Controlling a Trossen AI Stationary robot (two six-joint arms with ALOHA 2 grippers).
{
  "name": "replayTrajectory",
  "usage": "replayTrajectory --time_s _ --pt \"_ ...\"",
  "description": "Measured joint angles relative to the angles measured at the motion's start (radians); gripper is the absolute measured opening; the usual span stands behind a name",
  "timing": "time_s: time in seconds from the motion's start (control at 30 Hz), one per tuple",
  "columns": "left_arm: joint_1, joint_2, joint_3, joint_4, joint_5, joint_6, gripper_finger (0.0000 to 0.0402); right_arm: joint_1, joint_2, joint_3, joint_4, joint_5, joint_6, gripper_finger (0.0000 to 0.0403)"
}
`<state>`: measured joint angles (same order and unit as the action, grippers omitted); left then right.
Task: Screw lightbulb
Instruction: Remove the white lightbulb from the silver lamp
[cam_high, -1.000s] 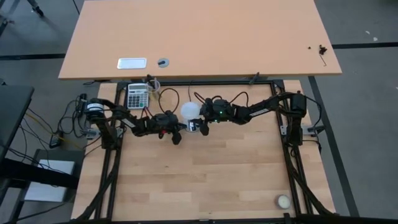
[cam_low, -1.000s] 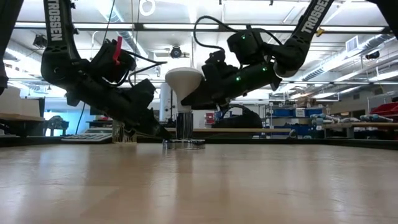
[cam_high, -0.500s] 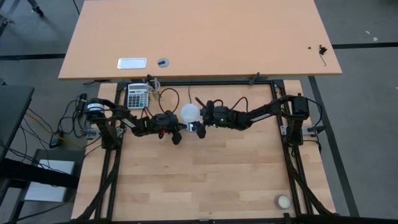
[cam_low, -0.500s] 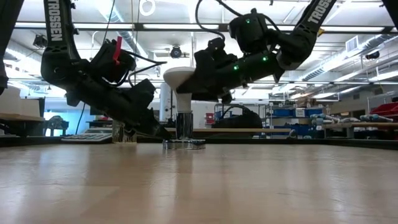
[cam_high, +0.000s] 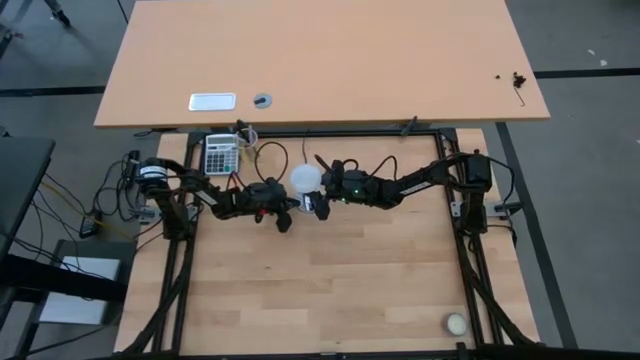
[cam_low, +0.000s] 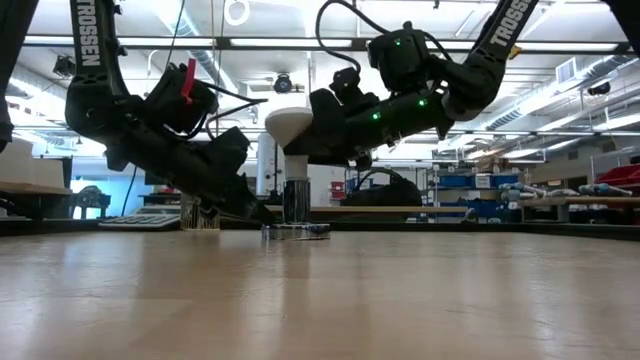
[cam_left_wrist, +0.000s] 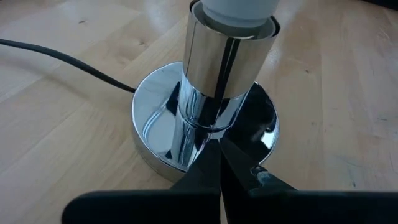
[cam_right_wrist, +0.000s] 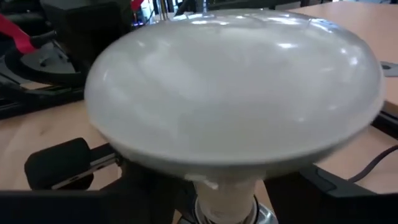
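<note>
The white frosted lightbulb (cam_high: 305, 179) stands upright with its base in the silver socket's upright tube (cam_low: 295, 200). The tube rises from a round silver disc (cam_left_wrist: 155, 124) that lies on the table. My right gripper (cam_low: 312, 148) comes from the table's right and is half open around the bulb under its globe (cam_right_wrist: 233, 87). My left gripper (cam_left_wrist: 219, 163) comes from the table's left, low and slanting down. It is shut, with its tips on the disc. My left gripper presses its shut fingertips (cam_left_wrist: 214, 171) down on the top of the disc's near rim (cam_left_wrist: 186, 163), beside the upright tube, slanting down from the table's left. My right gripper holds the bulb by the tapering part under the globe (cam_right_wrist: 217, 186), one finger on each side, nearly level from the table's right. The globe hides the place of contact. The bulb stands upright in the socket.
A black cable (cam_left_wrist: 62, 62) runs off from the disc across the table. A calculator (cam_high: 220, 153) lies at the far left corner and a small cream ball (cam_high: 456, 323) at the near right corner. A larger desk (cam_high: 320, 60) stands beyond the far edge.
My right gripper has turned about its wrist at the bulb and tipped from slanting to nearly level, rising a little. The bulb has swayed slightly but stays standing in the socket. My left gripper has kept still on the disc.
</note>
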<state>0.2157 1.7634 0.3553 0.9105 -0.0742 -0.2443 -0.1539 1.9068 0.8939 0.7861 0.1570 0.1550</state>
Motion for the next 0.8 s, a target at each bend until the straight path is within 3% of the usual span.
replayTrajectory --time_s 0.2,0.47,0.8 --pt "0.000 0.000 0.002 -0.004 0.000 0.000 0.0000 -0.002 -0.003 -0.002 0.019 0.000 -0.006 0.0183" --pt "0.000 0.000 0.002 -0.007 0.000 -0.003 0.0000 -0.001 -0.004 -0.002 0.020 -0.008 -0.063 0.0191" --pt "0.000 0.000 0.001 -0.009 0.005 0.000 0.0000 -0.026 -0.022 0.005 -0.107 -0.084 -0.143 0.0210"
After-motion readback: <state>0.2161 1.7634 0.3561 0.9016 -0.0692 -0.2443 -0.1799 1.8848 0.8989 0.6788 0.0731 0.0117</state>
